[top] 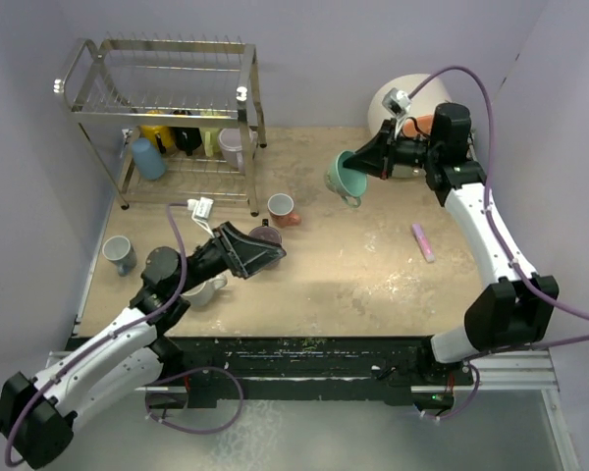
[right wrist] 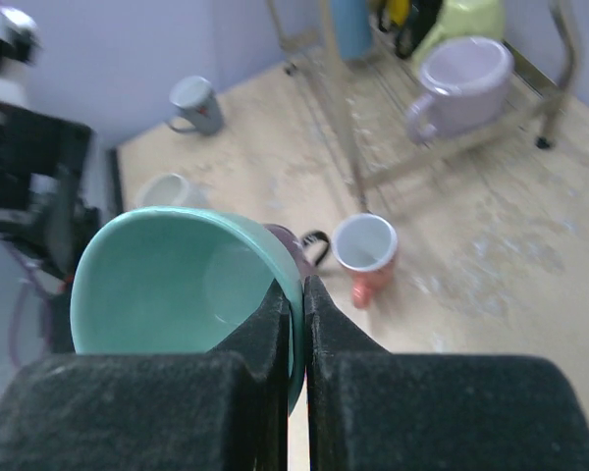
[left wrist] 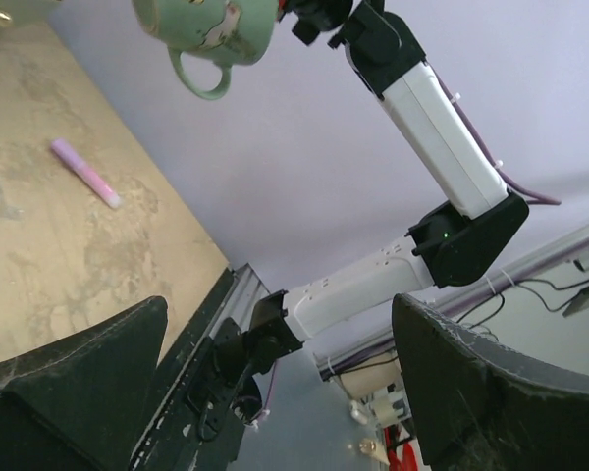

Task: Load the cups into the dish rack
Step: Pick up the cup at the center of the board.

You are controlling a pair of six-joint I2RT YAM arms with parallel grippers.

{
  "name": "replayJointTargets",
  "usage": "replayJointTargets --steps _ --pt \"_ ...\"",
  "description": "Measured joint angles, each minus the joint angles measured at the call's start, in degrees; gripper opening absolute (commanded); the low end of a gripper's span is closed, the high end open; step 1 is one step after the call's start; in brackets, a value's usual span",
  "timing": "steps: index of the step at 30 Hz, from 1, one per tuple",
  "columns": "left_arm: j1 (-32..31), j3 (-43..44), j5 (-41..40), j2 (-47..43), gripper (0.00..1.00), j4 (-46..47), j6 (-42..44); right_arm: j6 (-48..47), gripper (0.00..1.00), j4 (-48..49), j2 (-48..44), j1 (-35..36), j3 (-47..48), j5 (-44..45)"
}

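My right gripper (top: 366,169) is shut on the rim of a teal cup (top: 347,178) and holds it tilted in the air above the table; the pinched rim shows in the right wrist view (right wrist: 299,304). The silver dish rack (top: 162,93) stands at the far left, with blue (top: 147,159), yellow (top: 157,132), black (top: 187,137), pale green (top: 211,143) and lavender (top: 233,147) cups on its lower tier. A salmon cup (top: 283,208), a grey cup (top: 118,255), a white cup (top: 208,290) and a dark purple cup (top: 266,233) sit on the table. My left gripper (top: 265,253) is open and empty high above the table.
A small pink stick (top: 423,241) lies on the table at the right. A rounded cream-and-orange box (top: 409,101) stands behind the right arm at the back wall. The rack's front leg (right wrist: 346,128) stands just left of the salmon cup (right wrist: 365,250).
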Motion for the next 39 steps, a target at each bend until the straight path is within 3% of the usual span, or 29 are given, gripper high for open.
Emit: replayJointTargets --steps 7,13,20,27,39 --pt "-10.80 4.07 -5.35 10.25 0.98 11.34 3.87 24.48 0.00 22.36 -5.46 -2.03 -4.94 -8.85" --pt "-13.25 9.46 -7.21 19.19 0.97 23.54 4.00 44.96 0.00 38.62 -5.95 -2.36 -5.99 -10.56" --pt "-15.72 15.82 -8.76 25.92 0.95 30.40 3.96 64.70 0.00 54.07 -5.95 -2.34 -7.02 -10.23" --pt "-18.91 21.29 -12.33 30.97 0.88 34.32 3.93 74.75 0.00 62.66 -7.34 -2.34 -8.83 -8.63" --pt "-21.66 28.68 -16.06 42.23 0.71 36.57 2.36 79.80 0.00 68.54 -8.81 -2.34 -10.14 -7.32"
